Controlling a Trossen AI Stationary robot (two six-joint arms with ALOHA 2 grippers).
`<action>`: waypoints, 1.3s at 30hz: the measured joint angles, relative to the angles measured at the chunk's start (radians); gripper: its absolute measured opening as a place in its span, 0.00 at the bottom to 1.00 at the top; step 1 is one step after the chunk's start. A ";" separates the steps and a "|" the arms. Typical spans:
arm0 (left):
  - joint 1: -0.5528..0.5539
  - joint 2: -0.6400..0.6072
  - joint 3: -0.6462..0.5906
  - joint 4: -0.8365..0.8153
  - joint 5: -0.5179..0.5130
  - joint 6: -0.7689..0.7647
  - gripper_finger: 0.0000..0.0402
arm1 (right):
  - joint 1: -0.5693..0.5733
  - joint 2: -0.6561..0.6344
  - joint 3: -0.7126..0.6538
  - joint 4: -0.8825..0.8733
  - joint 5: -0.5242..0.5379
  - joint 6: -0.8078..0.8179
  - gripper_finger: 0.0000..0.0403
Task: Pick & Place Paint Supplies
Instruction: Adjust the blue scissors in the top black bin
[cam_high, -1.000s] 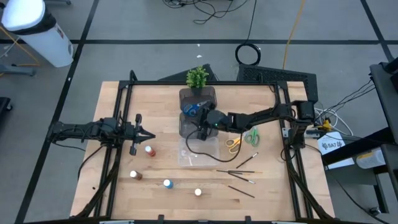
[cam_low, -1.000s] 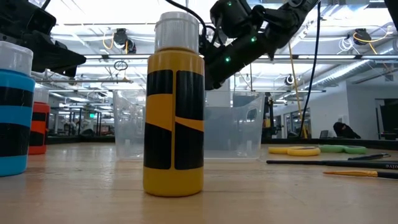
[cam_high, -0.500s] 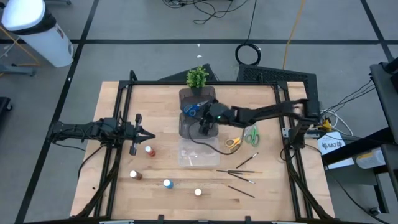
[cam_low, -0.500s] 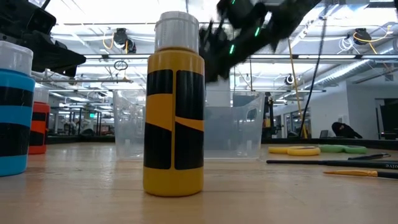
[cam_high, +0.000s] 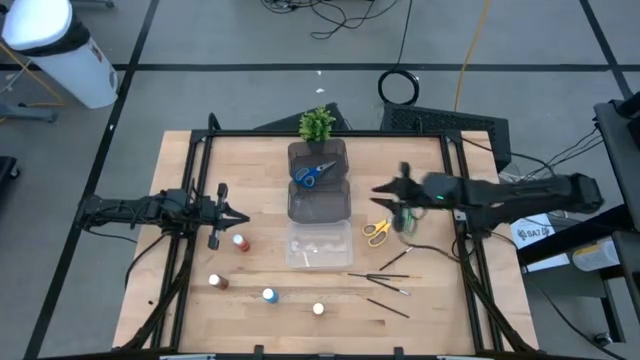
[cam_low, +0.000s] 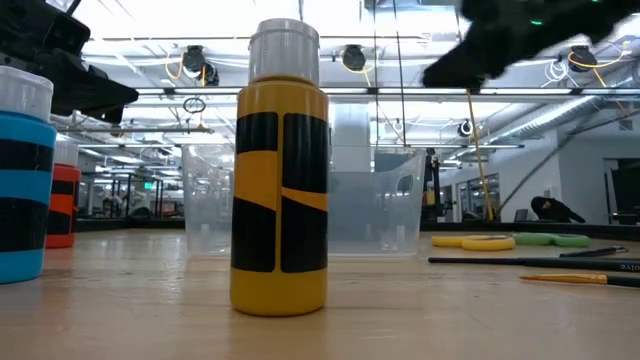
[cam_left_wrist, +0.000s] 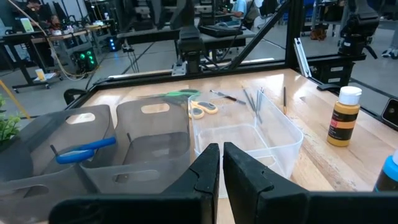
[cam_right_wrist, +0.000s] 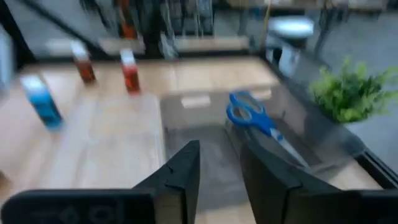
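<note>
Right end effector (cam_high: 386, 190): empty, fingers apart by a narrow gap (clear in the right wrist view), hanging above the counter (cam_high: 250, 170) between the dark bins and the loose scissors. Nothing clamped.

Just ahead of it, on the bin side: blue-handled scissors (cam_high: 315, 173) lie inside the far dark bin (cam_high: 318, 156), so that item looks placed. The near dark bin (cam_high: 318, 203) shows nothing inside that I can make out; the clear bin (cam_high: 319, 245) sits just past it.

Under and beside the end effector: yellow-handled scissors (cam_high: 375, 231) and green-handled scissors (cam_high: 404, 217), flat on the counter, close together. Farther out, thin dark paintbrushes (cam_high: 381, 274) are scattered.

Well away, near the left end effector (cam_high: 243, 217) (fingers together, parked low, waiting): red bottle (cam_high: 239, 242), brown bottle (cam_high: 215, 282), blue bottle (cam_high: 268, 295), yellow-orange bottle (cam_high: 318, 309), all upright on the counter.

Step in hand, my read: between picks, drawing back from the bins after placing the blue scissors. A further scissors pick would call for opening wider, lining the fingers across one handle pair or the blades, dropping low, and not dragging the neighbouring scissors along.
</note>
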 joint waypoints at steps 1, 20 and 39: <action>0.000 0.000 0.000 0.005 0.000 0.000 0.09 | 0.010 -0.059 -0.051 0.044 -0.001 0.014 0.24; 0.018 0.154 0.083 0.341 -0.438 -0.443 0.10 | 0.031 -0.426 -0.351 0.281 -0.002 0.012 0.15; 0.056 1.587 0.950 -0.198 -0.605 -0.022 0.66 | 0.031 -0.416 -0.351 0.290 0.000 0.020 0.15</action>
